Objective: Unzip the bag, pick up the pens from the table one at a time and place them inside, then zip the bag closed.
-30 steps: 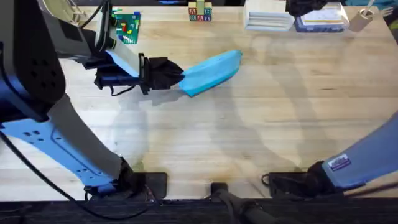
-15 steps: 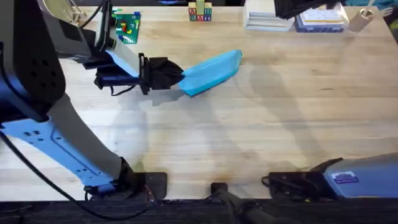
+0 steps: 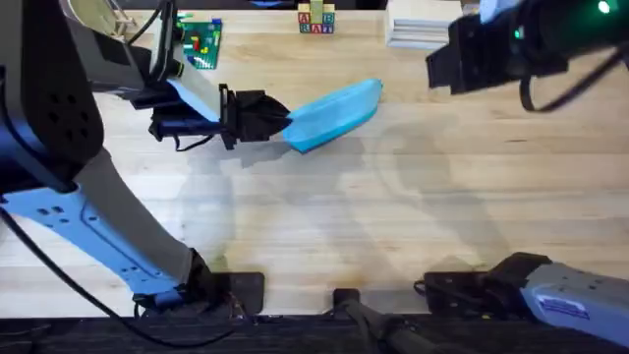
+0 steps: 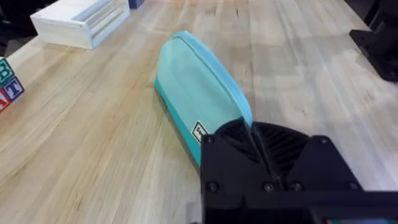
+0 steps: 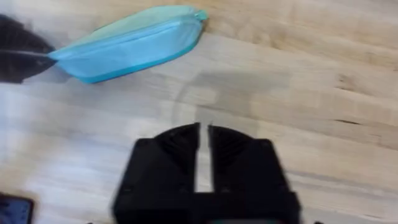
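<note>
Two arms over the table (image 3: 413,226): at the left, the left gripper (image 3: 278,122) pinches the near tip of the bag (image 3: 334,114), fingers pressed onto the fabric. Bag is held up by that tip, slanting away toward the back, zip shut along its top edge. Off to the right, the right gripper (image 5: 203,142) hangs above bare wood, well apart from the bag, fingers nearly together with a thin slit between

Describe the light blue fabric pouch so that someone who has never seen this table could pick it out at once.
On the light wood plank table, look left of centre, toward the far side. The light blue, boat-shaped fabric pouch is held there at a slant, one tapered end pinched in the left arm's black gripper. It is the only soft thing; the toy blocks and boxes behind are rigid.
</note>
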### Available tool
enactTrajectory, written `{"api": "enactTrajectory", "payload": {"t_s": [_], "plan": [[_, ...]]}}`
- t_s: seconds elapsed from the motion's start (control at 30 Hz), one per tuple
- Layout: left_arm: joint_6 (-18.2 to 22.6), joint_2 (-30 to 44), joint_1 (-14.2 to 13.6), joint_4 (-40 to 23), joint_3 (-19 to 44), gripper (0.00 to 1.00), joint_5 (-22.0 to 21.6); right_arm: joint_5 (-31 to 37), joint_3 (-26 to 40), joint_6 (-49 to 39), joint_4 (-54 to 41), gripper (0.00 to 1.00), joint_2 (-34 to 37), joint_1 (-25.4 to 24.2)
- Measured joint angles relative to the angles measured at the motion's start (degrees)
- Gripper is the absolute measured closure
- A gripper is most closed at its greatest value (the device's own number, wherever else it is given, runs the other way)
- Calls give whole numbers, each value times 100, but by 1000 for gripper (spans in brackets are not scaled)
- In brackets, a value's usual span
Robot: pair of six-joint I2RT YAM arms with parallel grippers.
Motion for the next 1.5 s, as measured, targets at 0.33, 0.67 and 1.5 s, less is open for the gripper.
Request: {"api": "enactTrajectory", "payload": {"t_s": [0.33,0.67,1.5], "plan": [[0,0,0,0,0,960,-2,-190,-74,39,-20,6,-414,549],[0,-2,0,0,0,960,-2,-188,-76,61,-20,5,-414,555],[448,-1,2,-1085,96,4,73,-189,-76,79,-21,4,-414,555]]}}
